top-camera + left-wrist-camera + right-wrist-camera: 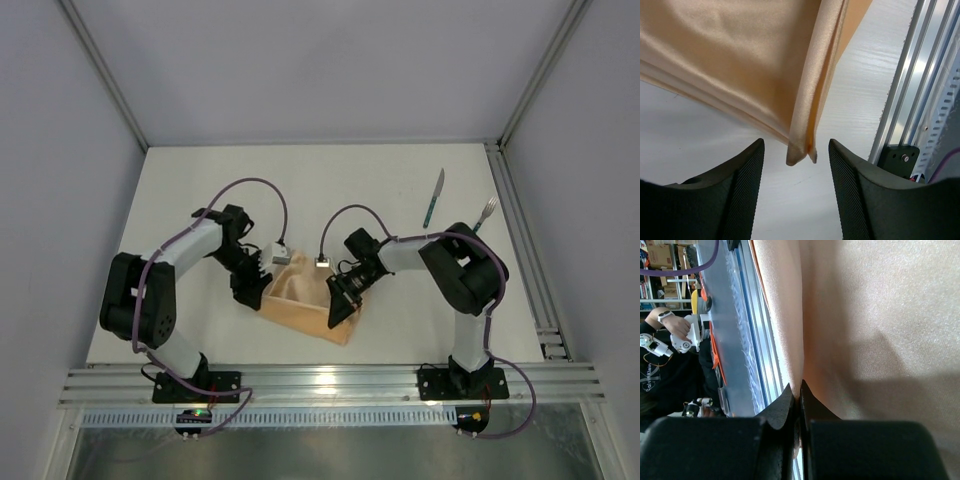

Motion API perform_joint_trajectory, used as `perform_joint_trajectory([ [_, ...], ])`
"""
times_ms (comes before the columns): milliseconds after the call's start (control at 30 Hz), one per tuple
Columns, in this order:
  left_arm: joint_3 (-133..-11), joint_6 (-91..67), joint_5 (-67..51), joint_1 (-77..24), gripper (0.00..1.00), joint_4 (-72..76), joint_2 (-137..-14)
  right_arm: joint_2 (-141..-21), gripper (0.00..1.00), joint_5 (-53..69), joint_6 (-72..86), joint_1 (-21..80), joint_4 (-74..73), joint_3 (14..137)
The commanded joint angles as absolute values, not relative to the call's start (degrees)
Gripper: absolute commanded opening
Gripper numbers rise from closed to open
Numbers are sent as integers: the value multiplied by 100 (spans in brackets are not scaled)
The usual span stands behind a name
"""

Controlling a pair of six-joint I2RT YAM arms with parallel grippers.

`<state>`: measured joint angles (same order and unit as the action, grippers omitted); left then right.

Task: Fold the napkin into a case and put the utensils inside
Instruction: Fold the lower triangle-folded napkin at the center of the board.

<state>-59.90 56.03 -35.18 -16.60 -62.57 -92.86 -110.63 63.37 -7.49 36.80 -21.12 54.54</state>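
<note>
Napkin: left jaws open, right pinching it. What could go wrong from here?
1. The folded corner of the napkin hangs loose between the left gripper's open fingers, so the fold may spring apart.
2. Only the right gripper pinches an edge, so pulling could drag the whole napkin askew.

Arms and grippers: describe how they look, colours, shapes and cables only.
The left arm and the right arm each have white tube links between bulky black joints. A thin purple cable loops along each arm to the wrist. The left gripper and the right gripper are black, each with two tapered fingers. The left one's inner pads are finely ribbed.
</note>
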Motion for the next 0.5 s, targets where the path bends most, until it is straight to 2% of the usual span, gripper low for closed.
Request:
perform_joint_trajectory([
  [0,-6047,5801,-3858,-1670,58,-6303,-9193,-11031,4,6355,-853,3647,-2092,5572],
  [200,-5713,5372,-3674,-1854,59,-5785,-9202,-11004,4,6206,-817,3639,-2048,5564],
  [233,-5669,5222,-3639,-1863,54,-5627,-9176,-10987,4,6170,-800,3647,-2039,5563],
  [267,-5634,4968,-3578,-1863,42,-5416,-9158,-10969,4,6074,-791,3639,-2039,5563],
  [300,-5642,4870,-3551,-1863,14,-5371,-9150,-10943,4,6012,-765,3647,-2030,5546],
  [333,-5651,4834,-3577,-1863,5,-5388,-9141,-10864,4,5933,-721,3674,-2039,5555],
  [367,-5686,4843,-3621,-1863,0,-5466,-9106,-10820,4,5872,-721,3700,-2074,5563],
  [467,-5774,5132,-3937,-1863,0,-6115,-8948,-10514,4,5897,-677,3884,-2162,5502],
])
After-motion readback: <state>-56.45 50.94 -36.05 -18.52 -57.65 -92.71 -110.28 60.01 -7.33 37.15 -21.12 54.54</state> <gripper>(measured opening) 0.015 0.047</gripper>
